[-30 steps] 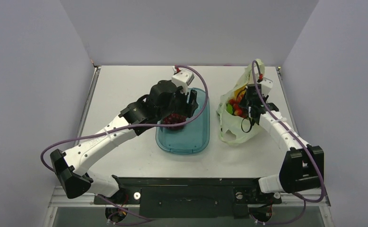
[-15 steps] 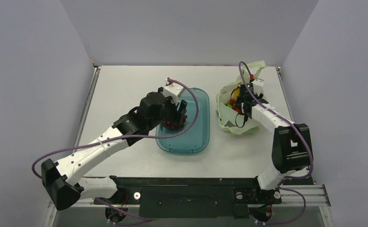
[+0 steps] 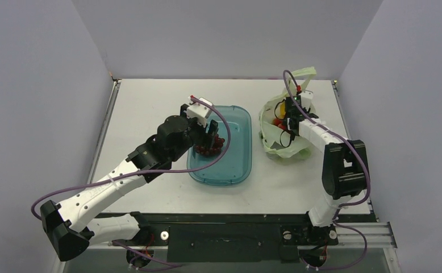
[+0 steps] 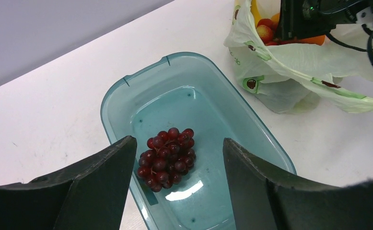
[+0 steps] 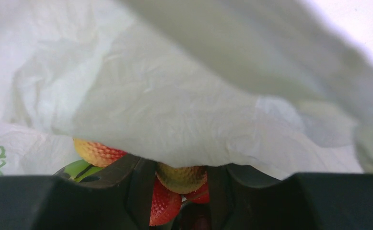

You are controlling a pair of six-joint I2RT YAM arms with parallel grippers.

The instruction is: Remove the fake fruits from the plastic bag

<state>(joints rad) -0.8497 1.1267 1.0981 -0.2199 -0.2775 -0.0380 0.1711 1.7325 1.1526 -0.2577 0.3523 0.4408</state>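
Since a second ago: the left arm has drawn back toward the left, and the left gripper [image 4: 177, 143] now hangs over the left half of the teal tray [image 3: 233, 165] rather than its middle. Jaws are spread wide with nothing between them. The dark grape bunch [image 4: 168, 155] lies loose on the tray floor below the fingers, about where it was. The right arm has moved forward, its elbow pulled in closer to the bag. The right gripper [image 5: 177, 165] has gone deeper into the mouth of the plastic bag [image 3: 278, 147]. The bag has bunched rounder, its near edge pulled back from the front, and one loop handle [image 3: 303, 71] now stands up at the far side. The other fake fruits [image 4: 266, 31] are all inside the bag, on the far right of the table [image 3: 145, 108]; red, orange and yellow show through the opening. In the right wrist view a yellowish-red berry-like piece sits between the fingers with the bag film draped just above it; whether the jaws have clamped it or only flank it, cannot tell. Edges and room: tray and bag sit apart, with a narrow strip of bare table between them. The bag's far side lies near the back edge and its right side near the right edge. Open surface lies left of the tray out to the left rail, along the far edge behind it, and in a band in front of both tray and bag. The left forearm crosses the near-left part of that band.
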